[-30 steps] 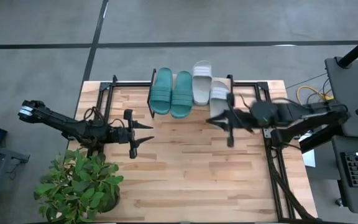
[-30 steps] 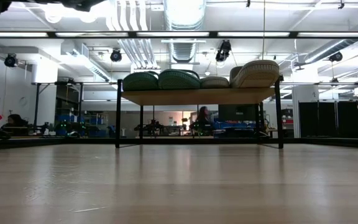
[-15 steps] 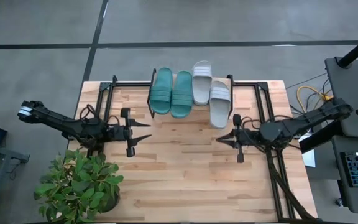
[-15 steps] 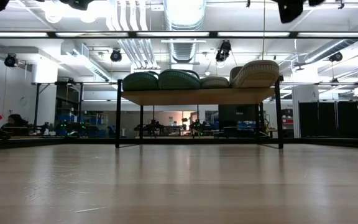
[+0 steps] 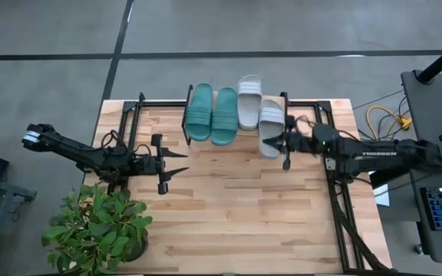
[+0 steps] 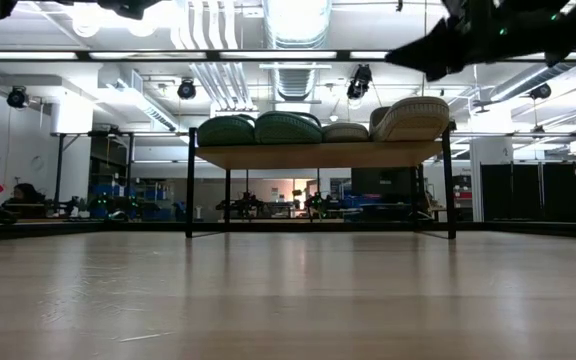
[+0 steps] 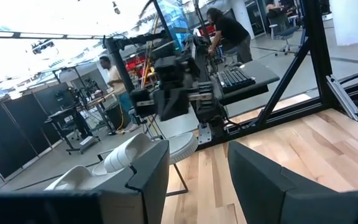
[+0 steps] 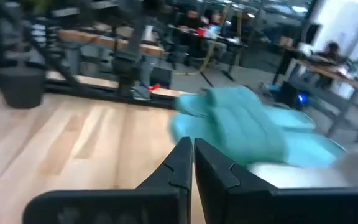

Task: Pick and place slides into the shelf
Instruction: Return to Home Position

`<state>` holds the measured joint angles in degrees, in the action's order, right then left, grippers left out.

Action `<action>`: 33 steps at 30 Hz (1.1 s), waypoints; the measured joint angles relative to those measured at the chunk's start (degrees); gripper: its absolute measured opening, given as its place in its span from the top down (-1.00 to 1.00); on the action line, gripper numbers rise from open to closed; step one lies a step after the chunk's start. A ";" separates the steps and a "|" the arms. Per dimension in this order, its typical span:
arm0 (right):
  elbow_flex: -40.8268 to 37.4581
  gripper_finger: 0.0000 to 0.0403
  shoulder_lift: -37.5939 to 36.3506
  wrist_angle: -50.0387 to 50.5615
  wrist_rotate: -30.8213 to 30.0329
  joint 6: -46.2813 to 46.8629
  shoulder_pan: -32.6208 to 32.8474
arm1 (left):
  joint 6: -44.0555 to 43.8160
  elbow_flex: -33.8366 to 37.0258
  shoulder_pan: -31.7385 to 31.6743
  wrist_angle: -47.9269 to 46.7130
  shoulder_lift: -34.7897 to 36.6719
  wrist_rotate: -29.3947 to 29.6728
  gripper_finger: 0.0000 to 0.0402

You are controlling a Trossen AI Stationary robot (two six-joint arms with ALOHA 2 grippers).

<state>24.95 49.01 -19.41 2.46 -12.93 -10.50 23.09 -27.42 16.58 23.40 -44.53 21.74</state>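
**Four slides resting on the shelf, both grippers holding nothing**

All four slides are lying side by side on the shelf (image 6: 318, 155) at the far edge of the table (image 5: 229, 215): the outer teal slide (image 5: 199, 113), the inner teal slide (image 5: 224, 116), the inner grey slide (image 5: 249, 101) and the outer grey slide (image 5: 270, 123); the last one is sitting further toward the table's middle than its neighbours, and in the low view it is rising a little above them, so it may be resting tilted.

The right gripper (image 5: 269, 141) is hovering just beside the near end of that outer grey slide, its fingers (image 8: 182, 163) pressed almost together and carrying nothing; the left gripper (image 5: 184, 162) is waiting over the table's left half, well apart from the shelf, its fingers (image 7: 149, 175) partly open and empty.

Judging by their look, these slides are behaving as light, soft rubber pieces; the soles are likely bending if taken by toe or heel, so the wide ribbed strap, or the sole's edge right under it, is offering the steadiest hold; the ribbing is probably giving grip rather than slip; nothing here is looking fragile; should the outer grey slide need squaring up, a gentle push on its near end is looking sufficient.
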 joint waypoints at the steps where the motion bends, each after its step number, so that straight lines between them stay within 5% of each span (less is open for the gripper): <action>1: 0.00 0.96 -0.37 0.58 1.61 1.12 -2.66 | -0.15 0.00 0.00 0.04 0.02 0.00 0.26; 5: -0.02 0.96 -4.28 9.31 3.50 4.03 -7.91 | -0.22 0.00 0.00 0.04 0.09 0.02 0.26; 10: -1.54 0.96 -14.40 19.59 3.61 6.30 -4.53 | -0.22 0.00 0.00 0.04 0.07 0.23 0.26; 20: -11.88 0.96 -35.11 22.18 4.46 14.47 -0.11 | -0.24 0.00 0.00 0.06 0.15 1.29 0.26; 25: -14.83 0.96 -41.11 22.36 8.42 16.14 0.23 | -0.24 0.00 0.00 0.07 0.09 1.29 0.26; 33: -14.75 0.96 -46.34 32.78 6.09 20.02 1.21 | -0.42 0.00 0.00 0.07 0.09 1.29 0.26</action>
<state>10.20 2.66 13.38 8.55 7.09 -9.29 22.68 -27.42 16.58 23.46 -44.45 23.03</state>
